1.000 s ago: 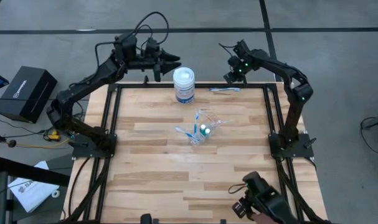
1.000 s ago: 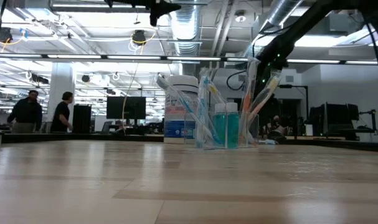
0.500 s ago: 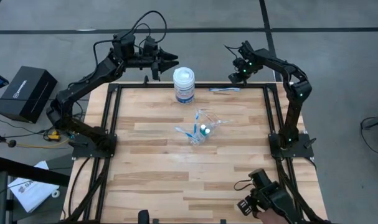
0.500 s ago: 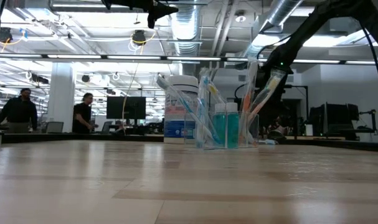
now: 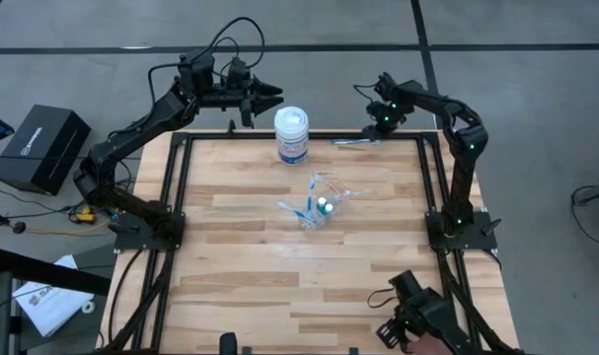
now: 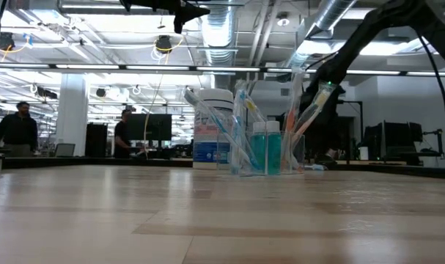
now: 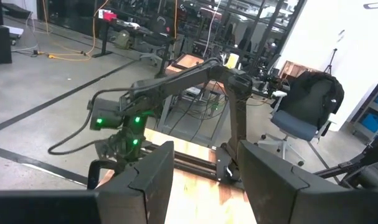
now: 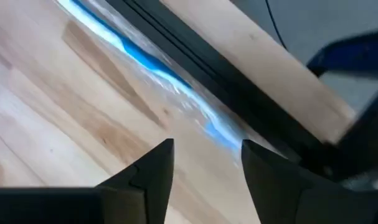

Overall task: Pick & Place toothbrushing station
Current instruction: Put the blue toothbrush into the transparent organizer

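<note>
Right gripper (image 5: 373,128) is hovering over the far edge of the tabletop (image 5: 240,276), toward the far right corner, right above a loose toothbrush (image 5: 356,142) lying flat along that edge. In the right wrist view its fingers (image 8: 150,171) are sitting parted with a clear gap, gripping nothing, and the blue-and-white toothbrush (image 8: 145,59) is running beside the dark frame rail (image 8: 232,87) just ahead of them. The see-through holder (image 5: 324,202) is standing near the tabletop's middle, slightly toward the far edge, with toothbrushes in it (image 5: 304,209) leaning out and two small capped bottles (image 6: 265,149) of teal liquid inside. In the low view the holder (image 6: 260,143) is showing upright. The white jar with a blue label (image 5: 291,134) is standing at the far edge, left of centre, well apart from the holder. Left gripper (image 5: 274,96) is hanging in the air just beyond the far edge, well above the height of the jar's top, fingers (image 7: 154,171) spread apart and empty. A black box (image 5: 42,146) is sitting on the floor off the left side. People (image 6: 20,128) are standing in the room behind.
</note>
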You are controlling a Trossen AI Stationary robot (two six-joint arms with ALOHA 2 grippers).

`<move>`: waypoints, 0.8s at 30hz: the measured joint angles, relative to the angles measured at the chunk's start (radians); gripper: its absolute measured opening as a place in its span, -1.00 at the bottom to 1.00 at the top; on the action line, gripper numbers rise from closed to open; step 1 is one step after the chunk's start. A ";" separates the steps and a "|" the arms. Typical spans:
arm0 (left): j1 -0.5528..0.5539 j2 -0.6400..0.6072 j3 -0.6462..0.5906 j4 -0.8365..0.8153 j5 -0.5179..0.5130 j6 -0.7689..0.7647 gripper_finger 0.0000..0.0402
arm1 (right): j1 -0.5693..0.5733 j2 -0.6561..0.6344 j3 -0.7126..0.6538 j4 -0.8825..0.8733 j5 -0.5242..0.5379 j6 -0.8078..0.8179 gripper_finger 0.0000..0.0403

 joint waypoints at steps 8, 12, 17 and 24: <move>0.000 0.000 0.000 0.000 -0.002 0.000 -0.14 | 0.019 0.008 0.001 0.057 0.000 0.009 -0.22; 0.000 0.000 0.000 -0.006 -0.002 0.000 -0.14 | 0.018 0.015 -0.015 0.048 -0.003 0.016 -0.25; 0.000 0.000 -0.001 -0.019 -0.002 0.000 -0.14 | 0.017 0.015 -0.064 0.059 -0.008 0.016 -0.23; 0.002 0.000 -0.001 -0.042 0.000 0.019 -0.14 | 0.017 0.015 -0.069 0.107 -0.003 0.027 -0.22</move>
